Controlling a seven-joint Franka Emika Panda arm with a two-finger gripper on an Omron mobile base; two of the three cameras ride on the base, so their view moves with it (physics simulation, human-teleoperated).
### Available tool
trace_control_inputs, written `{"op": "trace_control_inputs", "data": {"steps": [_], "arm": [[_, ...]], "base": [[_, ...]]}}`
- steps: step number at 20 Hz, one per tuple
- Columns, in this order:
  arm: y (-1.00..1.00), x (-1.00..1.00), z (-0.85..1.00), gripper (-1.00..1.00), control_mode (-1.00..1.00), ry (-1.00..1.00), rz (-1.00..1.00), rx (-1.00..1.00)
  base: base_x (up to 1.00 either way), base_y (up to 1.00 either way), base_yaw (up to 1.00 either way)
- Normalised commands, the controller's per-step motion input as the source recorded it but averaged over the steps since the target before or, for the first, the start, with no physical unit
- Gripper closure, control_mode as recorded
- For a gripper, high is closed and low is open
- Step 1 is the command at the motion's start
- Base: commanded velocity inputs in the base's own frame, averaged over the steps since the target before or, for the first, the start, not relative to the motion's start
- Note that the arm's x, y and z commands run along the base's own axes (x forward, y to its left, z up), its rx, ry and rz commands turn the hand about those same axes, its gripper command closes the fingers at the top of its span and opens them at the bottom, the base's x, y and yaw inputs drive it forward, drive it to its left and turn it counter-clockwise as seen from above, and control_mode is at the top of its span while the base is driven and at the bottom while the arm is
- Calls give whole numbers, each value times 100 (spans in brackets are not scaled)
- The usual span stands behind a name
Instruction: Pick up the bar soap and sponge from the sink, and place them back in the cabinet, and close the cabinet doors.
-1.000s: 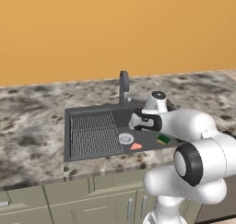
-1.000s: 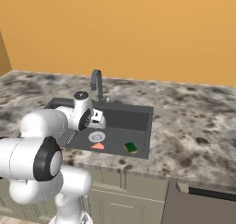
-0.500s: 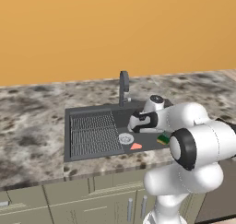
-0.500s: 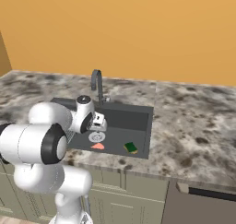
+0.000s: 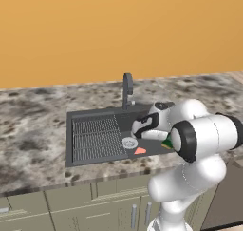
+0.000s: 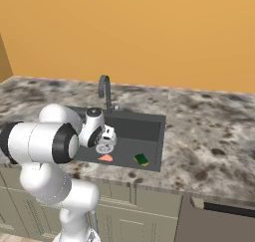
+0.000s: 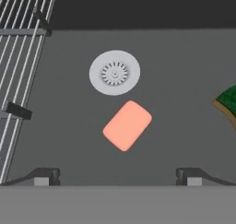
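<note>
Bar soap (image 7: 127,125) flat on sink (image 7: 184,80) floor, long axis diagonal, beside drain (image 7: 114,73)

The bar soap (image 7: 127,125) was a flat salmon pink, plain and unmarked. The sponge (image 6: 142,159) showed a dark green face over a yellow layer. The sink (image 6: 149,129) was dark grey all over, with a pale silver drain (image 7: 114,73) ringed by fine radial slots and a draining rack (image 5: 97,139) of thin light grey ribs. The faucet (image 5: 127,88) was dark grey. The counter (image 6: 209,131) was mottled stone, beige speckled with brown and black. The wall (image 5: 118,30) behind was even orange. The lower cupboard fronts (image 5: 71,208) were olive-grey with steel handles. The arm (image 5: 199,139) was white with dark joints, and the claw (image 7: 117,176) had dark finger tips.
</note>
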Motion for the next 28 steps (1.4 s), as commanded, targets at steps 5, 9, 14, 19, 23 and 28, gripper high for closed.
{"op": "trace_control_inputs", "data": {"steps": [5,9,14,19,23,28], "arm": [[0,8,-23,-100,-100,0,0,0],[-2,8,-23,-100,-100,0,0,0],[-3,11,-23,-100,-100,0,0,0],[-1,20,-7,-100,-100,0,-6,0],[0,20,-4,-100,-100,0,-11,0],[0,16,-8,-100,-100,0,-10,0]], "base": [[0,0,0],[0,0,0],[0,0,0],[0,0,0],[0,0,0],[0,0,0]]}}
